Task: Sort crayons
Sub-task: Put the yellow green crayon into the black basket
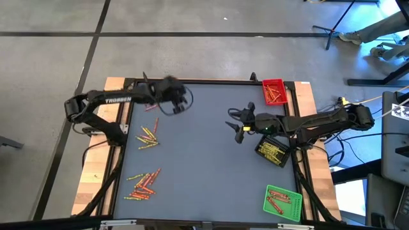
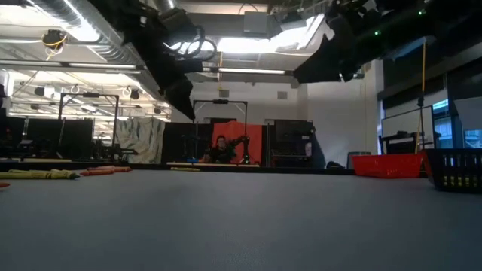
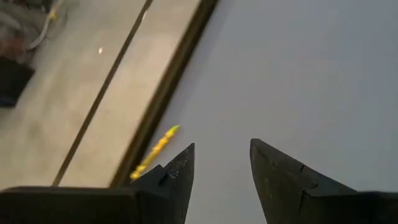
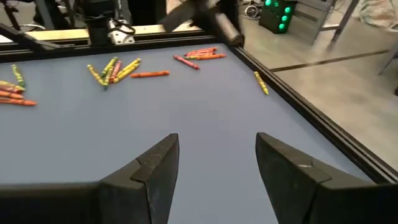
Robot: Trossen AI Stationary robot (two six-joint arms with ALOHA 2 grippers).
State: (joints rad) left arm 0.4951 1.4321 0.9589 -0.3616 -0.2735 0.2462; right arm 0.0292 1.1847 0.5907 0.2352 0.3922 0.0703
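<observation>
The crayons, scattered in loose heaps along the left side of the surface, are judged light, stiff, waxy and snappable, best pinched mid-length across the stick, while the left tool and right tool are both seen open and empty.

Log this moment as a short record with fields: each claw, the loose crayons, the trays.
left claw: open, empty, above the table's far left edge, near a lone yellow crayon
right claw: open, empty, over the mat right of centre, beside the black tray
loose crayons: clusters on the mat's left side, one mid-left, one near-left, a few at the far left
red tray: far right corner, holds crayons
black tray: holds yellow crayons
green tray: near right corner, holds crayons
</observation>
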